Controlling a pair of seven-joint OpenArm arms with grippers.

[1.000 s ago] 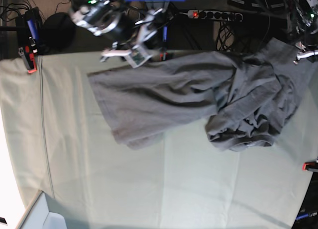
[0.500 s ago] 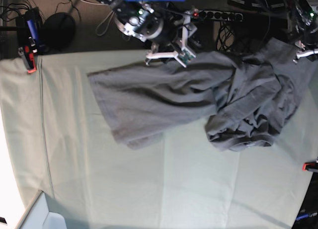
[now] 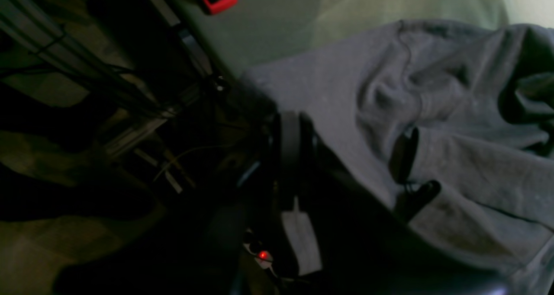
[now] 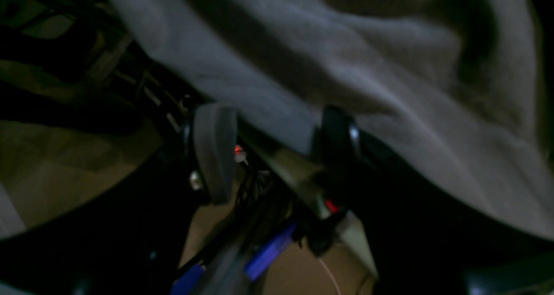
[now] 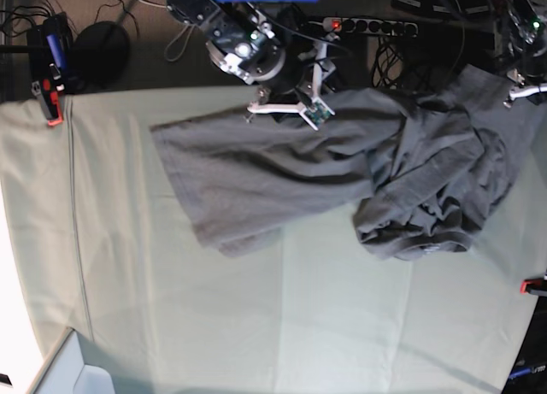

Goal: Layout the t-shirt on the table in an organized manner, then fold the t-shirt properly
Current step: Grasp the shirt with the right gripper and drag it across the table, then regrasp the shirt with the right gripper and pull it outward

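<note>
Pale grey-green surface [image 5: 214, 308], base view: dark grey t-shirt [image 5: 282, 167] spread rumpled along the far edge, one part flat toward the view's left, the rest bunched at the right; right gripper [image 5: 286, 109] at its far edge, left gripper [image 5: 523, 93] at the far right corner. Left wrist view: t-shirt [image 3: 454, 126] in heavy folds, left gripper [image 3: 291, 156] jaws pressed together, a grip on cloth not discernible. Right wrist view: right gripper [image 4: 277, 152] jaws spread at the edge of the t-shirt [image 4: 368, 78].
</note>
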